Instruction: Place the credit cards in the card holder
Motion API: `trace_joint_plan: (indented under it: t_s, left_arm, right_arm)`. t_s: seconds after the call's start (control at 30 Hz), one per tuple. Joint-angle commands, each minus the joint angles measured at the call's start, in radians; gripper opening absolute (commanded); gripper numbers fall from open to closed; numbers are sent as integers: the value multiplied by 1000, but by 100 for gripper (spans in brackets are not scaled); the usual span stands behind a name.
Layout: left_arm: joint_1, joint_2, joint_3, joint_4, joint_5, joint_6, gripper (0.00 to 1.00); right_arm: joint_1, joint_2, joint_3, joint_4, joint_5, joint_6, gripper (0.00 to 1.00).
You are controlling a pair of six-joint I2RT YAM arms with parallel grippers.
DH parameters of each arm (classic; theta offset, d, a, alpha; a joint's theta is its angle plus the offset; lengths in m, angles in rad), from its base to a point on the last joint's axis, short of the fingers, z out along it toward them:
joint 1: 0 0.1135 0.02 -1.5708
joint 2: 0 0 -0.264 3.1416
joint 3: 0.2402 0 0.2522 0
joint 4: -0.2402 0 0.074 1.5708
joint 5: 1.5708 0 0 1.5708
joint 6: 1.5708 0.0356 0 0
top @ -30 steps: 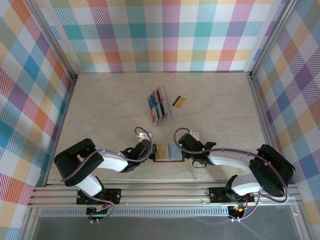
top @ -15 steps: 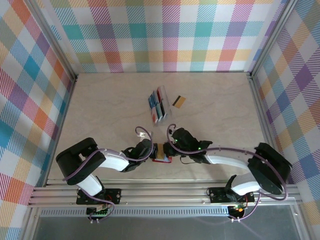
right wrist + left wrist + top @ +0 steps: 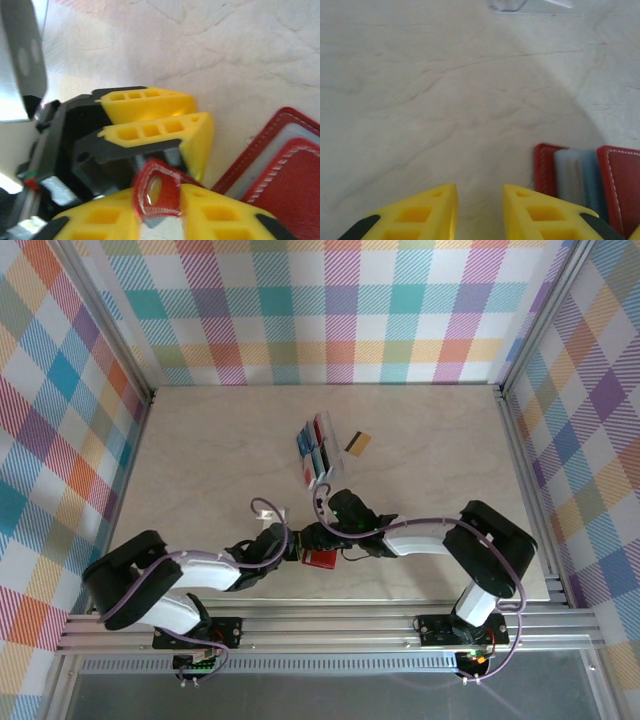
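Red leather-like folding card holder (image 3: 320,560), grey pockets, table (image 3: 200,470) near edge. Snap tab (image 3: 170,181) inside my right gripper (image 3: 159,205), hold unclear; left gripper (image 3: 480,194) beside, parted, empty.

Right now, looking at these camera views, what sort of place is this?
Most likely a robot test cell in a lab, not a home or shop: a marble-look table boxed in by plaid panels on metal framing, with a left arm and right arm bolted to an aluminium rail.
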Motion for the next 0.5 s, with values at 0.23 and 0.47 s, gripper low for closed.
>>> trace_joint_plan:
  t_s: [0.23,0.47]
  left_arm:
    - [-23,-423,-88,-387,6,-49,37]
    - [-24,-562,-57,-456,15,-46,39]
  right_arm:
    - [-27,87,101,-8,-97,-31,67]
    - [-32,63,225,-215,-130,-121,75]
